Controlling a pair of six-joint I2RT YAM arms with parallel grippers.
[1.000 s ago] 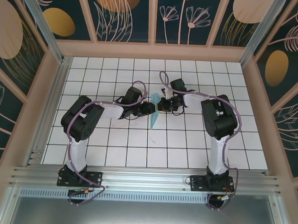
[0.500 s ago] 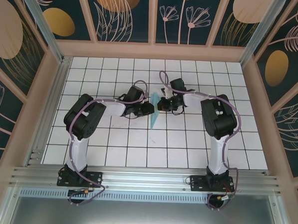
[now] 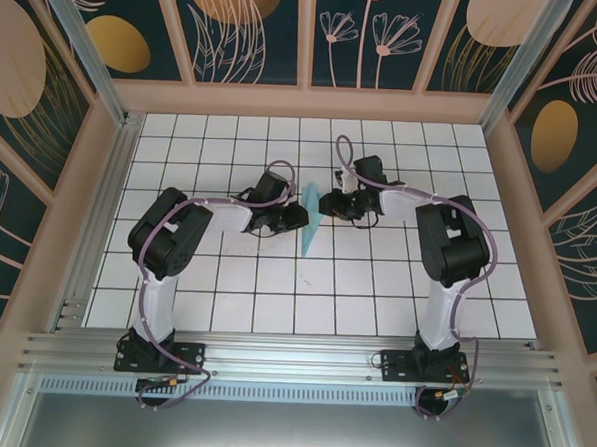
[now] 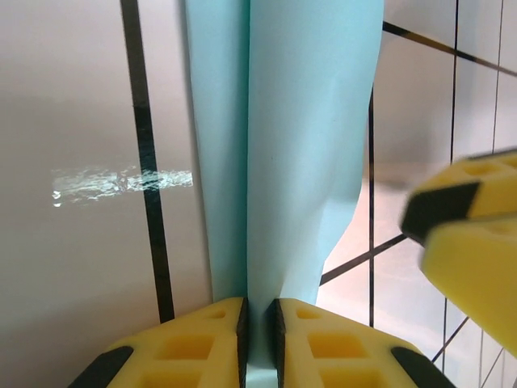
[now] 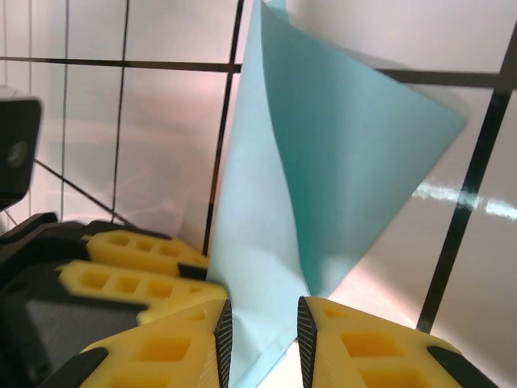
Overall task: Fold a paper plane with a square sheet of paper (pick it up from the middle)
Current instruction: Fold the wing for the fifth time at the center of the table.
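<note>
Paper point(image 3: 308, 234) stands on edge near the table's point(image 3: 375, 288) middle, creased.
Your left gripper point(image 4: 258, 323) pinches the fold, likely to hold it upright; your right gripper point(image 5: 262, 331), jaws parted around a flap, grips nothing.

The paper plane point(image 4: 307, 145) is plain light turquoise, without marks. The desk point(image 3: 375, 288) is white with a grid of thin black lines. The left hand point(image 4: 258, 311) and the right hand point(image 5: 264, 323) have yellow fingers point(image 4: 194, 343) with black pads point(image 4: 241, 327). The arms point(image 3: 167, 247) are black and white, with purple cables point(image 3: 339, 151). The walls point(image 3: 249, 21) are dark teal with peach and orange leaf and flower drawings.
</note>
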